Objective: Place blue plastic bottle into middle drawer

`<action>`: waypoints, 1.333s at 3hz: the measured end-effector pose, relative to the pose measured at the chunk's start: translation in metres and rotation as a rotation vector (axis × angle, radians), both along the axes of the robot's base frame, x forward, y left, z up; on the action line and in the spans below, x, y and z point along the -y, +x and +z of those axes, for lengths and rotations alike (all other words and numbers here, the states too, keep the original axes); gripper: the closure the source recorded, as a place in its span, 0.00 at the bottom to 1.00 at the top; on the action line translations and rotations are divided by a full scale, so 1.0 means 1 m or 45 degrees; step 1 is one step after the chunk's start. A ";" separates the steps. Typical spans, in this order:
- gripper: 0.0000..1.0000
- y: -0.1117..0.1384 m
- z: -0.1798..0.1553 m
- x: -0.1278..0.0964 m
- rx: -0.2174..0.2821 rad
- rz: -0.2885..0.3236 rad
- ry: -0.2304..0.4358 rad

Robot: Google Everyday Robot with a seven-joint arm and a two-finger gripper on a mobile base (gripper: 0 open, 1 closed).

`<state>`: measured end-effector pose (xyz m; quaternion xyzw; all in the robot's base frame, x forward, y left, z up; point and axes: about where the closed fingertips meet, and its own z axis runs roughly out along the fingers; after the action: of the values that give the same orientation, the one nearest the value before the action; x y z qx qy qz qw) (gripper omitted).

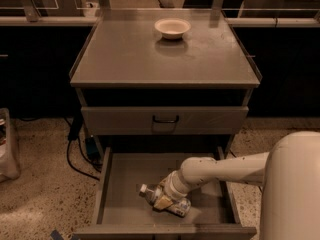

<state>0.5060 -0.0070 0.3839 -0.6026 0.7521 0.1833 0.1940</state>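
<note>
Lower centre, the pincer [163,200] is clamped around the blue plastic bottle [180,207], which lies low inside the middle drawer [125,179]. Best now: settle it flat on the floor, then let go gently.

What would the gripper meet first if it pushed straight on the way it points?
The bottle, right at the gripper low inside the open drawer; beyond that, probably the drawer floor.
</note>
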 end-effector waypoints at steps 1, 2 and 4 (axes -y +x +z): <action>0.90 0.000 0.000 0.000 0.000 0.000 0.000; 0.65 0.000 0.000 0.000 0.000 0.000 0.000; 0.18 0.000 0.000 0.000 0.000 0.000 0.000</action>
<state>0.5059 -0.0069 0.3838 -0.6027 0.7520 0.1834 0.1940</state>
